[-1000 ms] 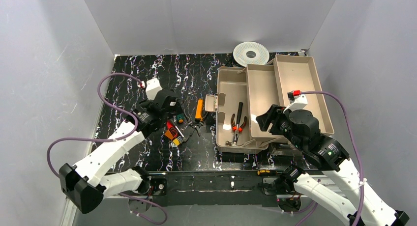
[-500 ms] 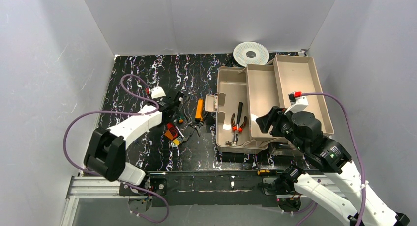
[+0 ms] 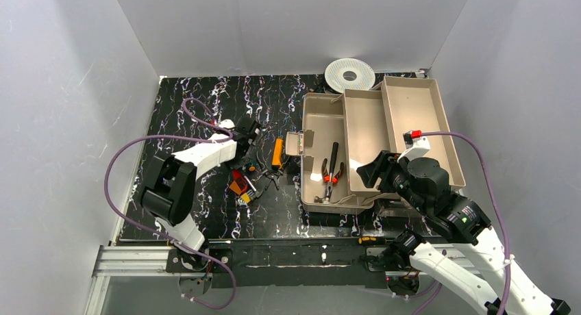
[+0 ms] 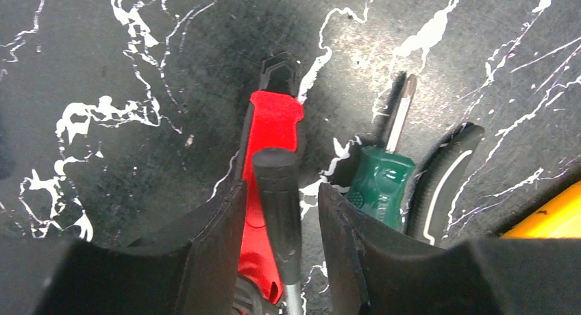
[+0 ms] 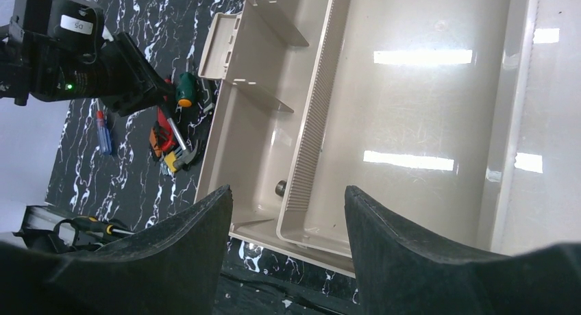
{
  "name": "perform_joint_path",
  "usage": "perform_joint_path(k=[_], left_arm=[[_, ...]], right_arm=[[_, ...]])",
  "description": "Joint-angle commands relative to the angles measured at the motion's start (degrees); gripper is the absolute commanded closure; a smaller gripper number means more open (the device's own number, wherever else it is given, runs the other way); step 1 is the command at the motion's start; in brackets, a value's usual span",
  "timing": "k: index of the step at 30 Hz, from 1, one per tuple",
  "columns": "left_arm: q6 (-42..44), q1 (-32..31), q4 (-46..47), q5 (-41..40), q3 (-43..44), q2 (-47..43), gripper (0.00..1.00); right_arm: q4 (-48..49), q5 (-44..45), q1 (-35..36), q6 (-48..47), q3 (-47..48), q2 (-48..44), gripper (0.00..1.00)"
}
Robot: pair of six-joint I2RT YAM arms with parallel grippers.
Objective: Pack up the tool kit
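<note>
The tool kit's box lies open at the right, its beige trays fanned out. Red-handled pliers and a black-handled tool lie in its bottom. Left of the box is a small pile of tools. My left gripper is low over that pile, its jaws on either side of the hammer's black handle, with a gap still on the right. A red handle lies against the left finger. The green screwdriver is just to the right. My right gripper hangs open and empty over the box's near edge.
A round white spool leans at the back wall behind the box. An orange tool lies between the pile and the box. A blue screwdriver lies left of the pile. An orange-and-black screwdriver rests on the rail by the arm bases.
The left arm has stretched forward and dropped onto the tool pile, and its jaws have narrowed around the hammer handle. The right arm has barely moved.
</note>
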Motion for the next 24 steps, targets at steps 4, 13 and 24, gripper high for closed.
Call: perform_joint_path(k=[4,13,24], left_arm=[[-2.08,0.56,-2.98,-0.31,1.05,-3.35,0.88],[0.27,0.31,-1.69,6.12,-0.91,-19.36,1.0],[5.09,-0.84,19.1,43.15,-0.34,-29.73,1.0]], right_arm=[[0.83,0.67,-0.12,0.09,0.15,-0.99,0.32],[1.77,0.75,-0.14,-0.38,0.49,0.25,0.32],[7.54,-10.47,-0.17,-4.11,1.33,3.88,0.33]])
